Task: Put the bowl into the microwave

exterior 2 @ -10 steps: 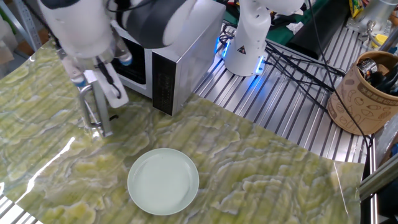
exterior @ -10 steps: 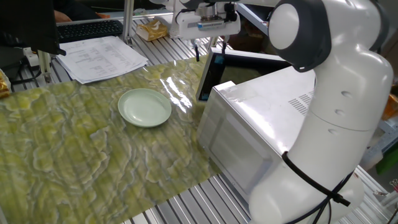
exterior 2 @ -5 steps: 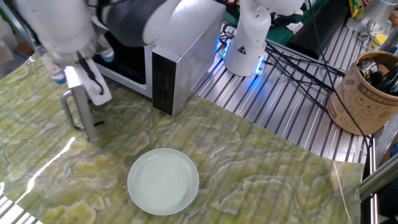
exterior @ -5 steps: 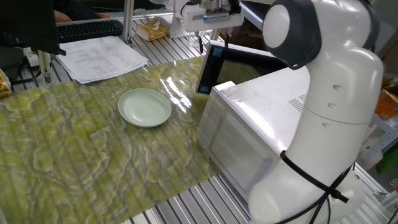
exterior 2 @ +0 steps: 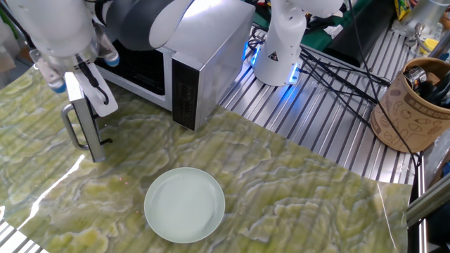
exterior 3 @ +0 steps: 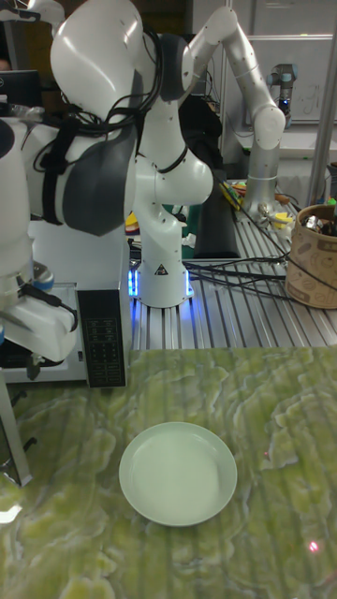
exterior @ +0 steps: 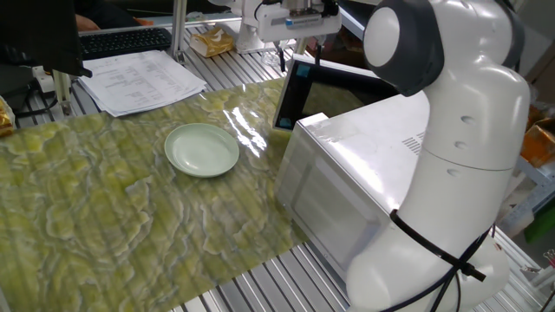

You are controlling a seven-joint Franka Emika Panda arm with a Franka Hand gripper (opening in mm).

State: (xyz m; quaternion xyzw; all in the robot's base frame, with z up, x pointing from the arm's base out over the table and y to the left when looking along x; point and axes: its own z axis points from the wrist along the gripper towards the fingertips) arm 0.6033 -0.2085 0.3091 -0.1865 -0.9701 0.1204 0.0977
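Pincer [exterior 2: 88, 105] pointing down, arm outstretched

slatted metal table [exterior: 260, 290]; green marbled mat [exterior: 104, 208]; bowl [exterior: 202, 149], microwave [exterior: 347, 191] on top

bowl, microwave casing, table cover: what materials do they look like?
Bowl: probably glazed ceramic or melamine, pale mint, smooth with a soft sheen.
Microwave casing: brushed or painted sheet metal, silver-grey, with punched vent slots on top.
Table cover: glossy green marble-print sheet, likely vinyl or plastic; it throws bright glare and lies over ribbed metal.
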